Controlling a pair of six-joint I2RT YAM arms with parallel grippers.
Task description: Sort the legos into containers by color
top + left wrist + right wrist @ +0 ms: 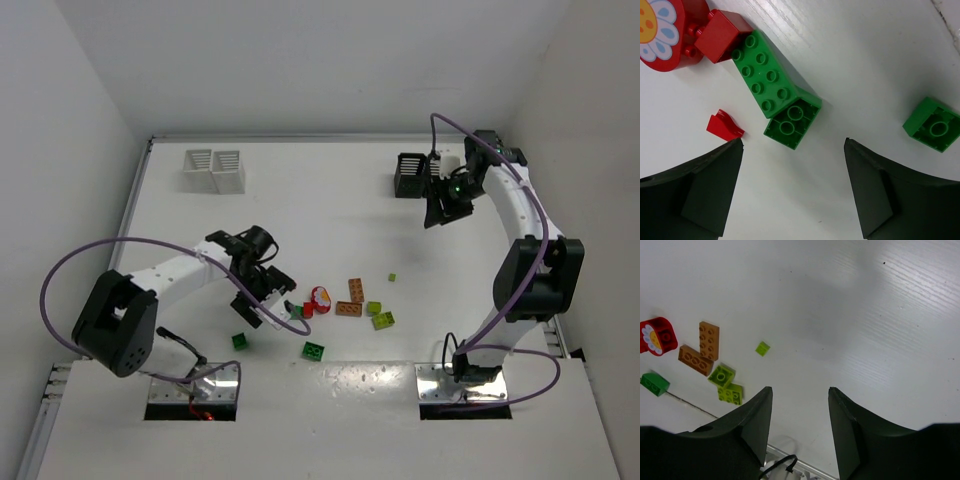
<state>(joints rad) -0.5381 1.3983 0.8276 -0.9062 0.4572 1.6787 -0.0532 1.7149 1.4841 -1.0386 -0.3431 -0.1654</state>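
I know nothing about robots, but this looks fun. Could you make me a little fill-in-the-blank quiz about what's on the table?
The brick under the open left gripper is dark ____.
The round red piece bears a painted ____.
The right gripper is partly open and holds ____.
The white bins stand far left; the other bins, far right, are ____.
Missing words: green; flower; nothing; black.

The white pair of containers (213,170) is set far left, and the black pair (412,175) far right. The legos (348,309) are scattered well apart from both. A red flower-printed piece (662,27) is touched by a red brick (722,34), which adjoins a dark green brick (767,80). Two orange-brown bricks (709,340) are laid in an L beside lime green bricks (722,375).
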